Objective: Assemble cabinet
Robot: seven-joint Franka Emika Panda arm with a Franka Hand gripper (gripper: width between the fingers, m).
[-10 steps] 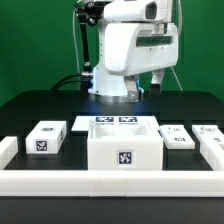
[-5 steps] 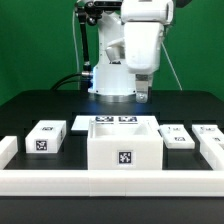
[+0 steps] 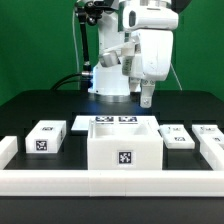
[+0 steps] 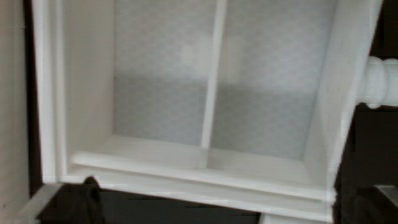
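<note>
The cabinet [image 3: 124, 146] is a large white open-topped box with a tag on its front, standing at the table's front middle. The wrist view looks down into the cabinet [image 4: 267, 80], which shows two compartments split by a thin divider [image 4: 210, 90]. My gripper [image 3: 147, 96] hangs fingers-down in the air above and behind the cabinet, touching nothing. In the wrist view the gripper [image 4: 228, 192] is open and empty, with its dark fingertips [image 4: 75, 200] far apart and nothing between them.
The marker board [image 3: 112, 122] lies flat behind the cabinet. A small white tagged block [image 3: 45, 137] sits at the exterior view's left, and two more [image 3: 177, 137] [image 3: 210, 135] at its right. A white rail [image 3: 100, 181] runs along the front. A ribbed white part [image 4: 379, 92] shows beside the cabinet.
The arm's wrist has turned, and the gripper has come a little lower. The parts on the table have not moved.
</note>
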